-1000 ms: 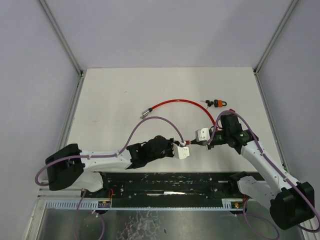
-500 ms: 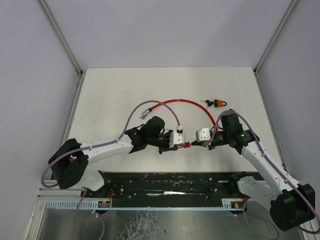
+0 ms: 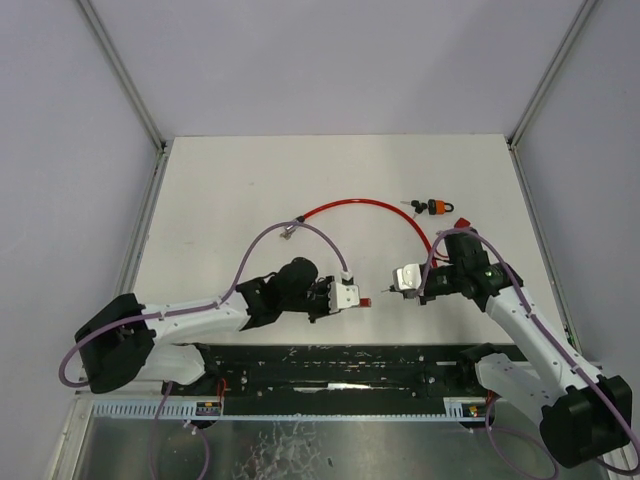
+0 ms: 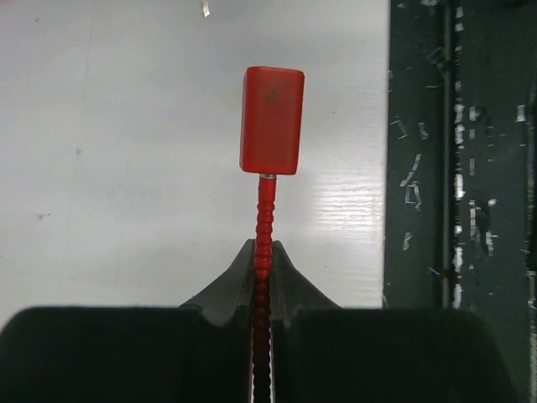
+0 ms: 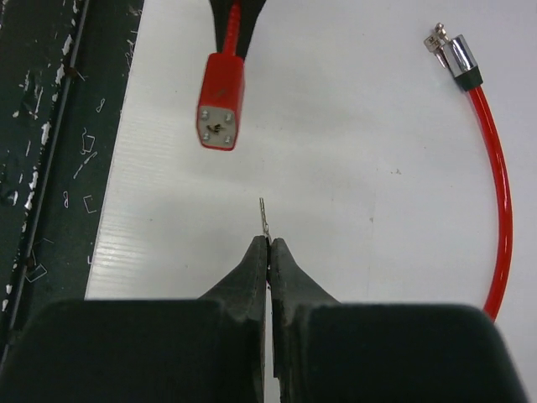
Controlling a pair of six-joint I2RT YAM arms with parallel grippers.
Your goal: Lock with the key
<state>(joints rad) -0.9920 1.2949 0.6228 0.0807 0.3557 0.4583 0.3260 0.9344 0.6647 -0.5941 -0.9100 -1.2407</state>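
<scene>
The left tool (image 4: 263, 250) is closed tight on the red cable (image 3: 352, 204), pinching its ribbed neck just behind the lock body (image 4: 273, 120). That red rectangular block sticks out past the fingertips, its long axis in line with the tool. From above it lies roughly parallel to the near edge of the counter (image 3: 240, 190), about midway along that edge, with its free end facing right.

The right tool (image 5: 268, 245) is also closed, gripping the key (image 5: 265, 217). Only a thin sliver of metal blade shows beyond its fingertips. The blade's long axis follows the tool and points left, toward the lock body. A clear gap of bare counter separates the two.

In the right wrist view the lock body's end face is turned toward the camera. The face sits a little to the left of the line the blade is pointing along, so the two are not quite lined up.

The cable arcs across the middle of the counter. Its metal plug (image 5: 456, 54) lies loose on the surface, well apart from the lock body on the far-left side of it. A small orange-and-black object (image 3: 433, 207) rests toward the far right, just beyond the cable's curve. The dark rail (image 4: 453, 168) runs along the counter's near edge.
</scene>
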